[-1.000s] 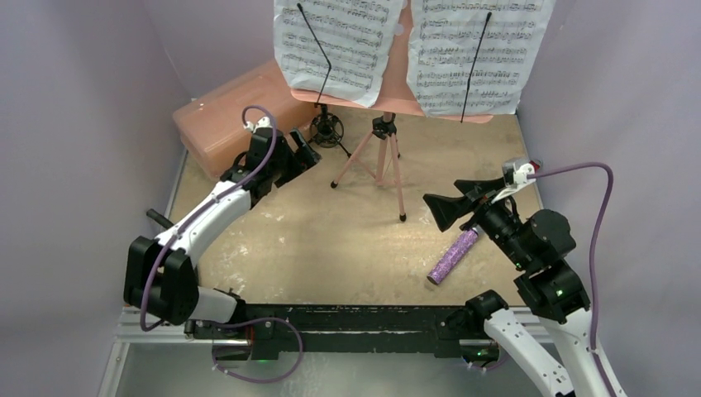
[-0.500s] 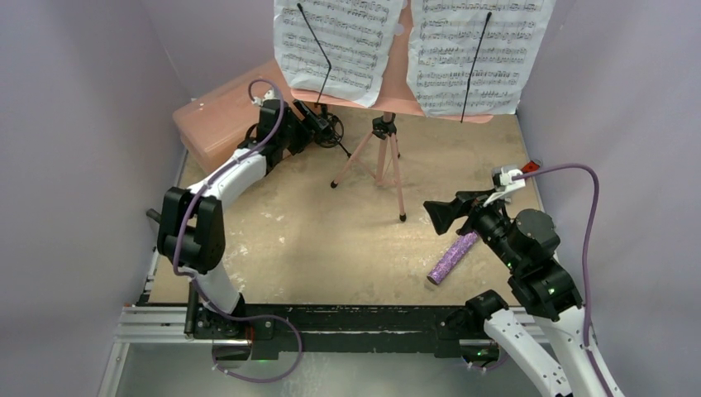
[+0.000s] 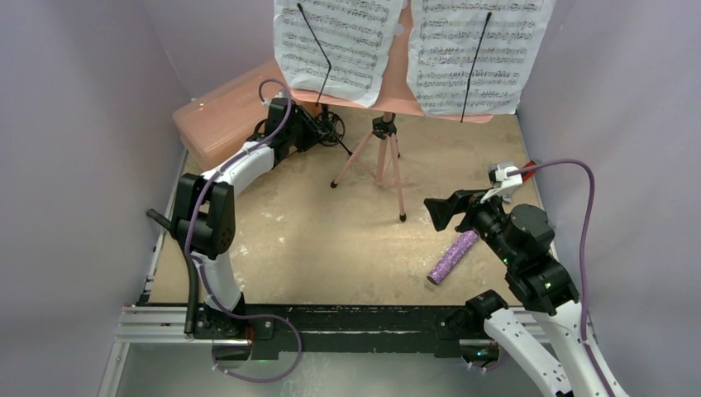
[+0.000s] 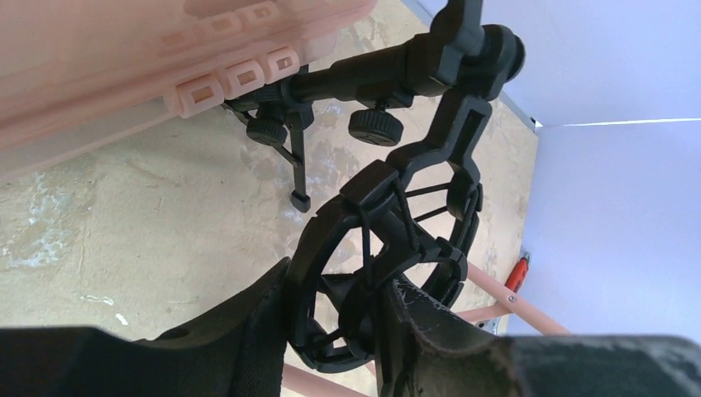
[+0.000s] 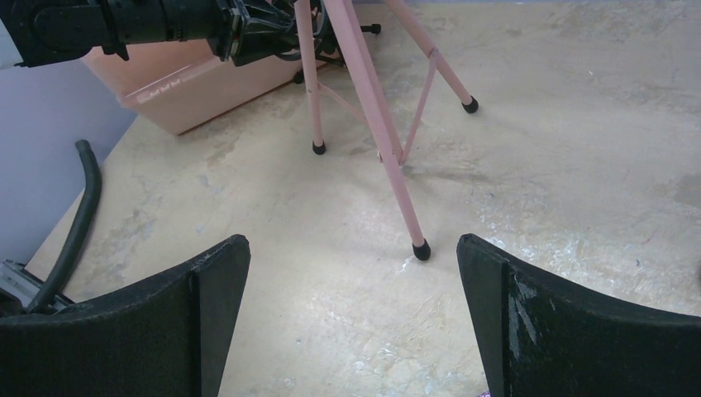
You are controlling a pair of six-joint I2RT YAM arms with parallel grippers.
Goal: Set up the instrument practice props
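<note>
The right gripper [image 3: 441,212] [image 5: 351,273] hovers with its fingers spread wide over the table [image 3: 314,240]. It is just beside the glittery purple microphone [image 3: 453,256], which lies flat near the front edge. Beyond stands the pink music stand [image 3: 382,161] [image 5: 372,116], with two white sheet-music pages [image 3: 335,45] on its desk. At the back left, the left gripper [image 3: 312,126] [image 4: 335,306] pinches the ring of the small black shock-mount mini tripod [image 3: 329,128] [image 4: 438,141]. The tripod is just beside the pink case [image 3: 223,112] [image 4: 124,58], whose lid is closed and hides its contents.
</note>
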